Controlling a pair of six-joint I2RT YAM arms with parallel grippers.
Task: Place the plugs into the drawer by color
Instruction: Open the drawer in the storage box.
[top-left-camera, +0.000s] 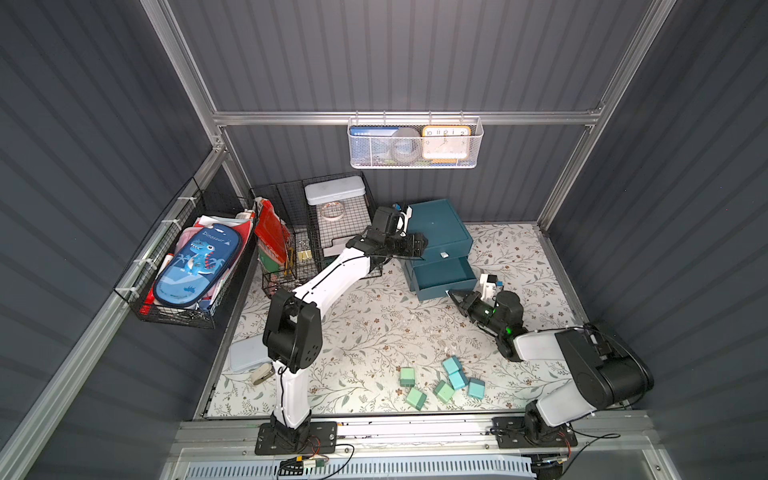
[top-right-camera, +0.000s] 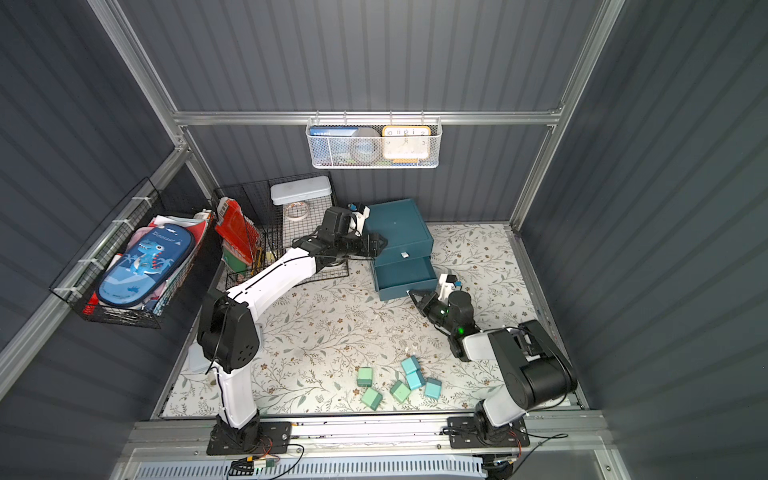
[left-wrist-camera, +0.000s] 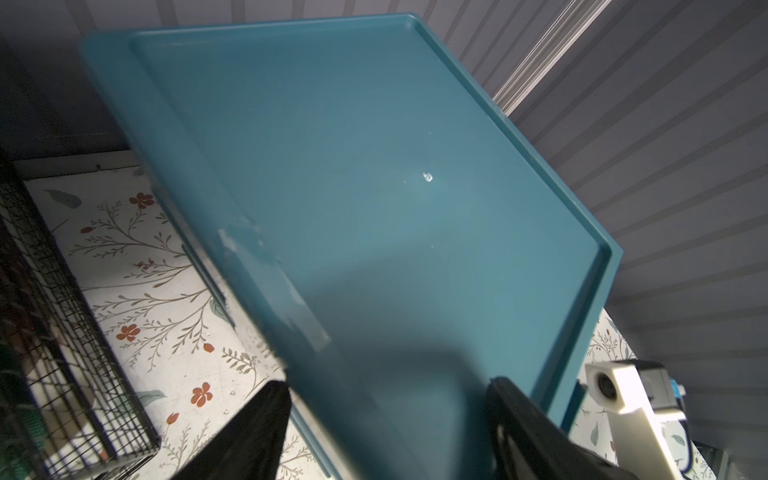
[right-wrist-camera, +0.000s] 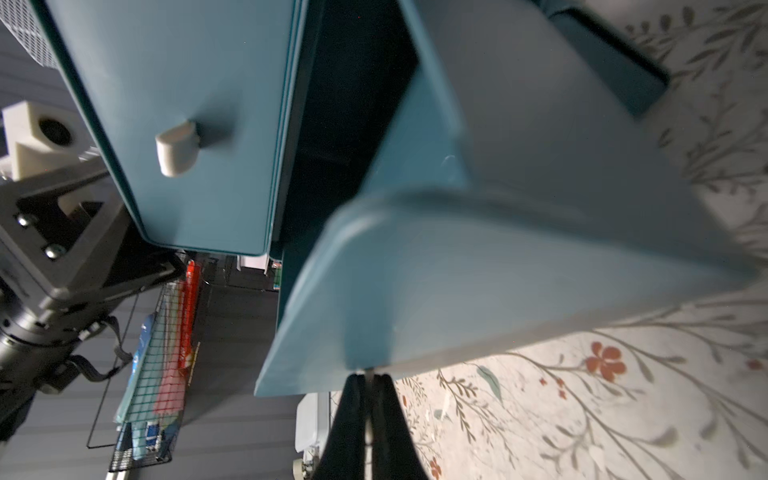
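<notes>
Drawer cabinet (top-left-camera: 436, 226) sits at 1 o'clock on the mat (top-left-camera: 374, 332), with one drawer (top-left-camera: 440, 276) pulled out toward 6 o'clock; the right gripper (top-left-camera: 452, 294) is pinched tight on its pull tab (right-wrist-camera: 369, 369). Left gripper (top-left-camera: 420, 245) rests on the cabinet's 8 o'clock top corner, fingers (left-wrist-camera: 257, 428) apart, holding nothing. Six plugs (top-left-camera: 457, 380), three green and three blue, lie loose at 5 o'clock, well apart from the cabinet

drawer front (right-wrist-camera: 519, 270) blurred up close, its tab (right-wrist-camera: 369, 368) mostly hidden inside the right tool (right-wrist-camera: 369, 379)
</notes>
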